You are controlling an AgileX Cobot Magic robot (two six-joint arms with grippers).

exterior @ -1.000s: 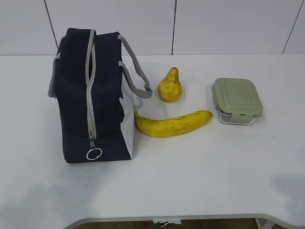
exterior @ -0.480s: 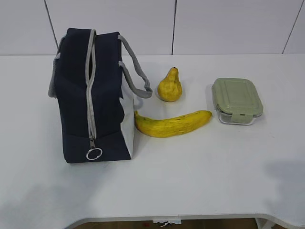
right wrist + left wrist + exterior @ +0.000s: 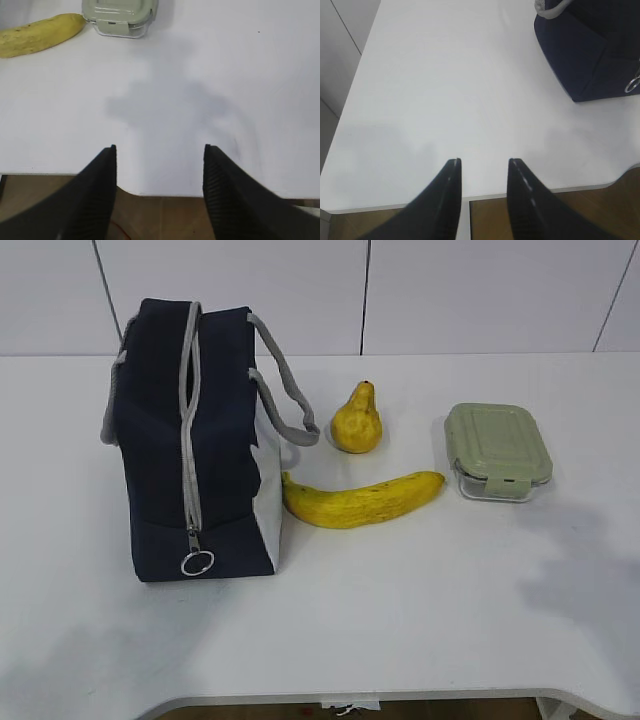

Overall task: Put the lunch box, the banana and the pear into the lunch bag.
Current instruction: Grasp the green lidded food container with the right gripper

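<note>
Nearest to the cameras are the two grippers, both above the front edge of the white table [image 3: 400,630]. The left gripper [image 3: 484,162] has its jaws spread w/ a clear gap and holds nothing; under it is only bare table top, and the lunch bag is far up at the right of that view. The right gripper [image 3: 159,148] also has the jaws wide apart, empty, and its shadow lies on the table in front of it. In the exterior view no arm is seen, only a grey shadow at the right side.

Farther on, the lunch bag [image 3: 190,450] stands at the left, navy w/ a white lower panel. Its grey zipper [image 3: 188,420] runs over the top and down the front end, and looks open; the ring pull [image 3: 197,563] hangs low near the table. The banana [image 3: 360,501] lies just beside the bag, its left tip about touching the white panel. The lunch box [image 3: 498,451] sits right of the banana tip, lid on, near but apart.

Farthest, the pear [image 3: 356,421] stands upright behind the banana, close to the grey handle [image 3: 285,380] of the bag, not touching as far as I can see.
</note>
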